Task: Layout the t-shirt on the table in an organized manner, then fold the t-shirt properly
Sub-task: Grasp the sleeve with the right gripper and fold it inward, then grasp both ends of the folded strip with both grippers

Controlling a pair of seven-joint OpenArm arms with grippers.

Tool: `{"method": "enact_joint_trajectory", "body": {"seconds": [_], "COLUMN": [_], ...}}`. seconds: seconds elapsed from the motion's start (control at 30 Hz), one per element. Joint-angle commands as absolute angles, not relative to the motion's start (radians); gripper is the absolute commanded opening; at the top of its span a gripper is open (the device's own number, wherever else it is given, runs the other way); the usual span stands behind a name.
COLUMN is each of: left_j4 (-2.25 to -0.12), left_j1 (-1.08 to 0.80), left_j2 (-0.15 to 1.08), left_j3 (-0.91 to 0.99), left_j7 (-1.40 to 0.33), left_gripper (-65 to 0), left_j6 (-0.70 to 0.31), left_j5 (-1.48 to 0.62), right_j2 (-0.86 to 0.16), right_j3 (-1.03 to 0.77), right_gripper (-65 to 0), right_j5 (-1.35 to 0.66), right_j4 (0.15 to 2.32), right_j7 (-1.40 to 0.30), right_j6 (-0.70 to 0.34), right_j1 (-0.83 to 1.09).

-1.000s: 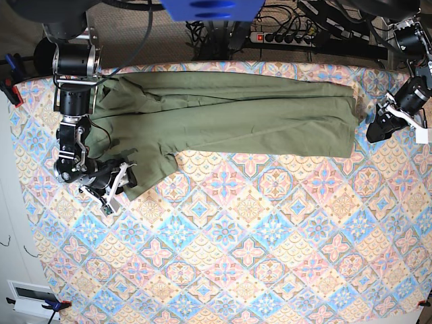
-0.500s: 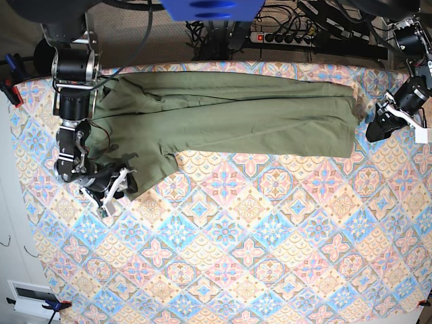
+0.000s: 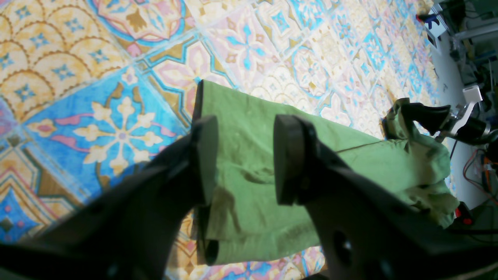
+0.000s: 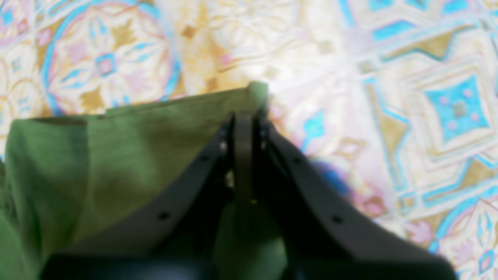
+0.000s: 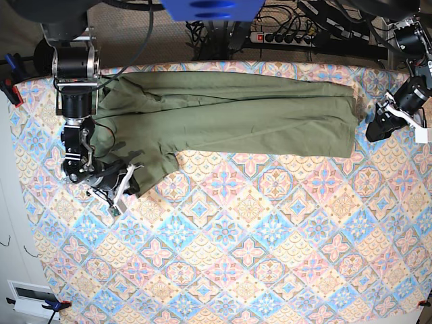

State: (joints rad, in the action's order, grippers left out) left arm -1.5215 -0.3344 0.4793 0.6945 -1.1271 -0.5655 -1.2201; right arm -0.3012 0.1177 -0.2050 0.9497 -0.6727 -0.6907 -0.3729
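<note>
A sleeve corner of the olive t-shirt (image 5: 223,115) is pinched between the clenched jaws of the right gripper (image 5: 128,185) near the front-left part of the patterned table (image 5: 256,263). Farther back, the shirt is stretched flat along the table's far edge. At its hem end the left gripper (image 5: 373,125) is held parted, nothing grasped.

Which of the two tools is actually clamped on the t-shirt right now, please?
The right tool: its jaws are shut on the t-shirt's sleeve edge, whereas the left tool is open beyond the hem, touching nothing.
</note>
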Motion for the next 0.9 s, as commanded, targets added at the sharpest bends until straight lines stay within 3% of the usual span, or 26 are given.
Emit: {"method": "enact_joint_trajectory", "body": {"seconds": [0.0, 0.47, 0.87], "left_j4": [-1.534, -1.532, -1.448], "left_j1": [-0.331, -0.325, -0.308], "left_j2": [0.501, 0.501, 0.501], "left_j3": [0.704, 0.704, 0.702], "left_j7": [-1.110, -1.106, -1.104], "left_gripper": [-41.3, -41.3, -41.3], "left_j6": [-0.573, -0.573, -0.573], "left_j5": [-1.242, -1.241, -1.241], "right_j2": [-0.311, -0.311, -0.311], "right_j3": [0.113, -0.113, -0.300], "right_gripper": [-64.5, -64.8, -64.8], "right_j5": [-0.200, -0.278, -0.507], "right_j4": [1.000, 1.728, 1.957], "right_j7": [-0.705, -1.096, -1.176], "right_j6": [-0.698, -0.698, -0.698], "right_j1": [-0.366, -0.068, 0.246]}}
